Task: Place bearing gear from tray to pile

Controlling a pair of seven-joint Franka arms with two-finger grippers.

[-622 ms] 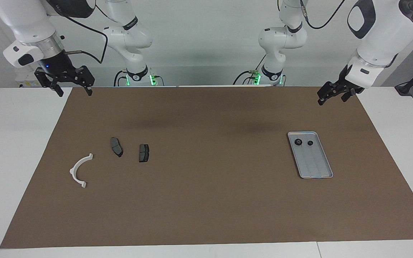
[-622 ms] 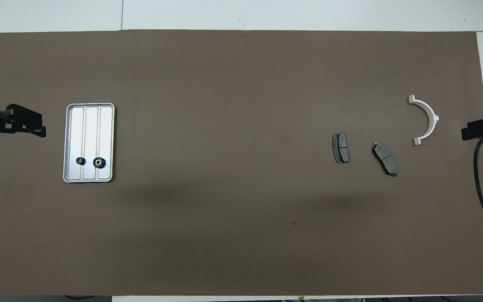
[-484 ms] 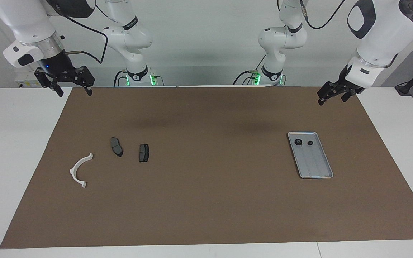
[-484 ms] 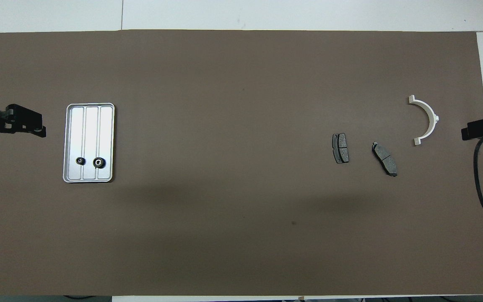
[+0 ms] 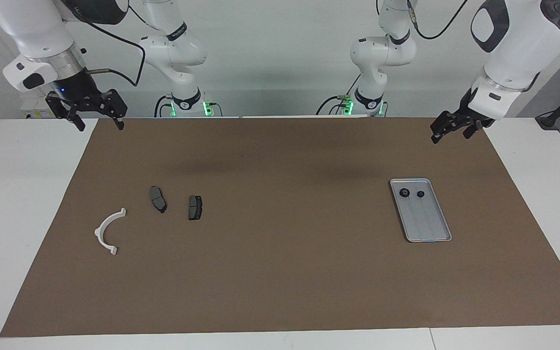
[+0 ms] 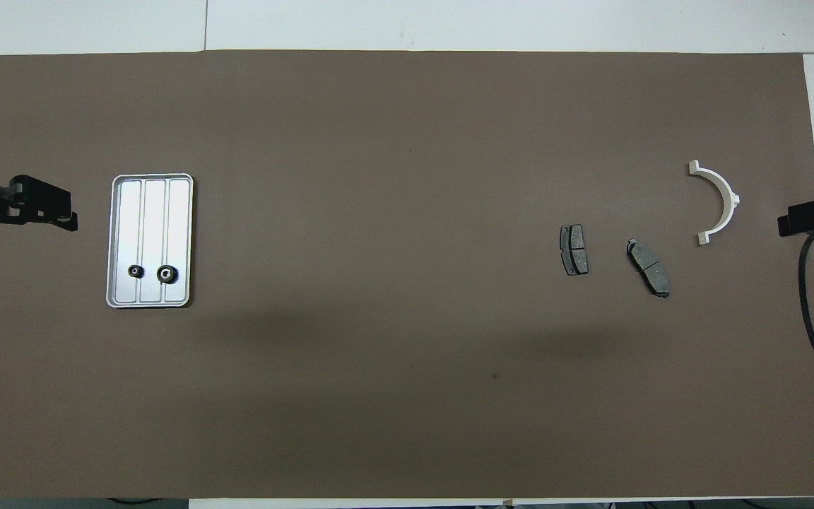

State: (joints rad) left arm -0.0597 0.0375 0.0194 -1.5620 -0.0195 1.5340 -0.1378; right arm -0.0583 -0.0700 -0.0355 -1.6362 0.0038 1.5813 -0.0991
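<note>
The silver ridged tray (image 5: pixel 428 228) (image 6: pixel 152 212) lies on the brown mat toward the left arm's end. At its end nearer the robots rest a toothed black bearing gear (image 5: pixel 405 193) (image 6: pixel 167 273) and a smaller black round part (image 5: pixel 420 194) (image 6: pixel 136 271) beside it. The pile lies toward the right arm's end: a white half-ring bracket (image 5: pixel 106 232) (image 6: pixel 719 201) and two dark grey plates (image 5: pixel 158 199) (image 5: pixel 194 207). My left gripper (image 5: pixel 450 135) (image 6: pixel 68 215) hangs open and empty over the mat's edge, beside the tray. My right gripper (image 5: pixel 101 124) hangs open and empty over the mat's edge.
The brown mat (image 5: pixel 285 272) covers most of the white table. A black cable (image 6: pixel 813 297) loops down from the right gripper over the mat's edge. Both arm bases stand at the robots' edge of the table.
Both grippers have stayed in place. The parts, tray and pile lie where they were.
</note>
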